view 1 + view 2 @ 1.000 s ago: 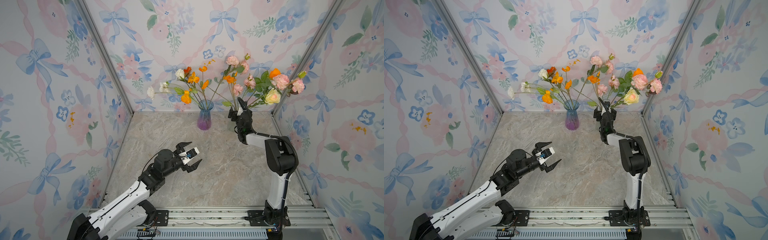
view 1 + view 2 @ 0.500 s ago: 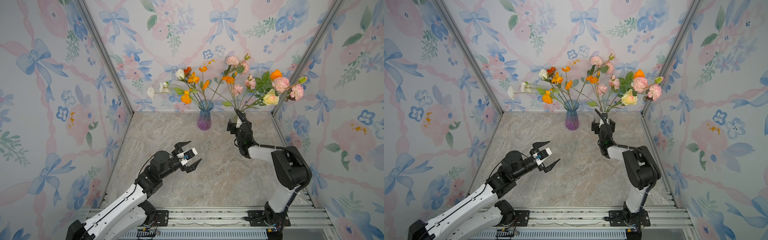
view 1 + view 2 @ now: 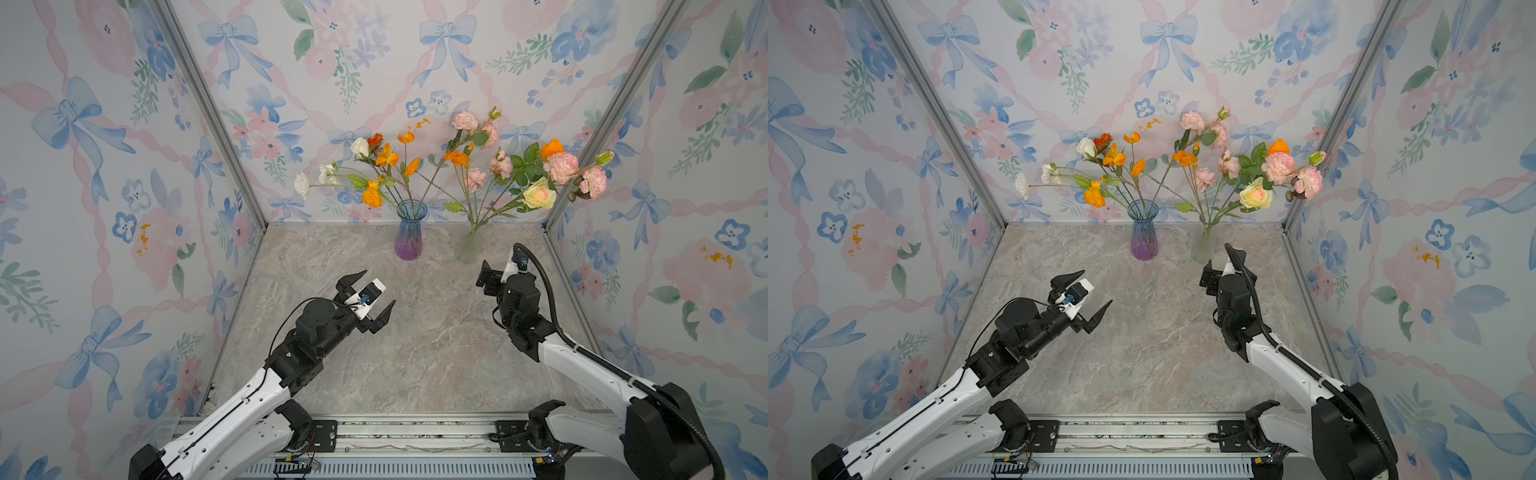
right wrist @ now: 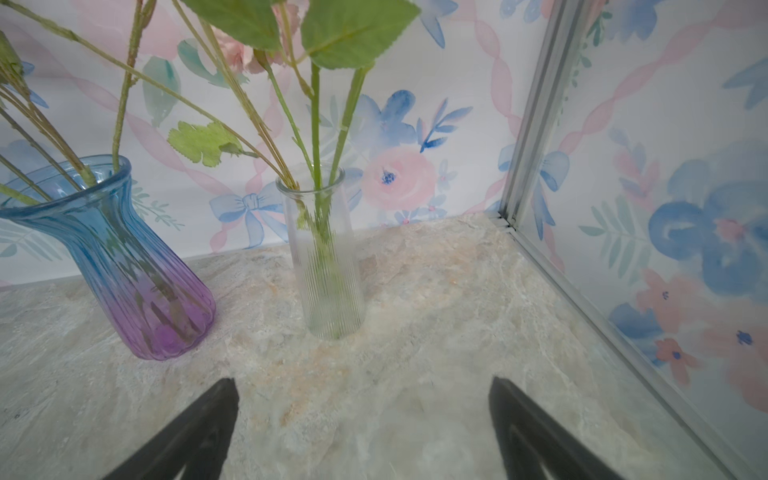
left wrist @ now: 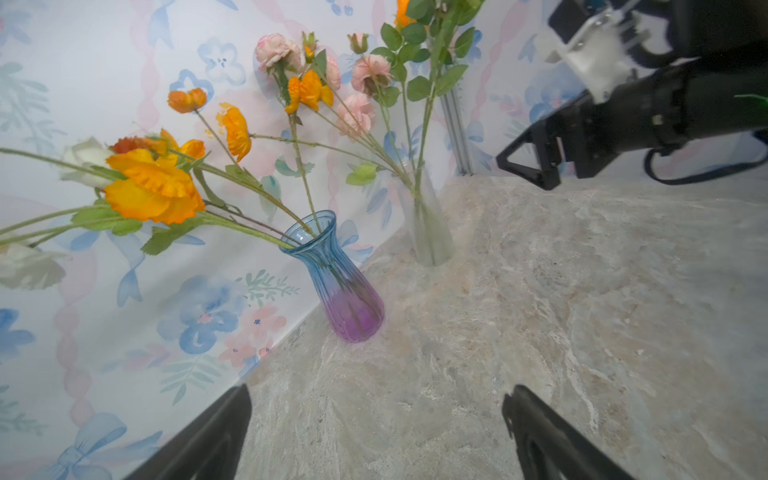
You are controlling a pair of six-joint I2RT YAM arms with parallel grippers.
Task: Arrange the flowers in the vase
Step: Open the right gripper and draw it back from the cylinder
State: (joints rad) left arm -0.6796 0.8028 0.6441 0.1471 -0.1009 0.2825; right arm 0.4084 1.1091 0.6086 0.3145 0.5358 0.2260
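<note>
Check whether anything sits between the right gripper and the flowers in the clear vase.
Nothing visible. The right gripper, jaws open, faces the clear vase across bare table; the flowers stand in it with stems exposed above the rim. The blue-purple vase stands beside it, off that line.

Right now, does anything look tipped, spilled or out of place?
Nothing stands out. The blue-purple vase and the clear ribbed vase stand upright on the table with the flowers in them; no stem lies loose.

Marble-look tabletop (image 3: 415, 353), blue-purple vase (image 3: 409, 232), clear ribbed vase (image 3: 469, 245)
</note>
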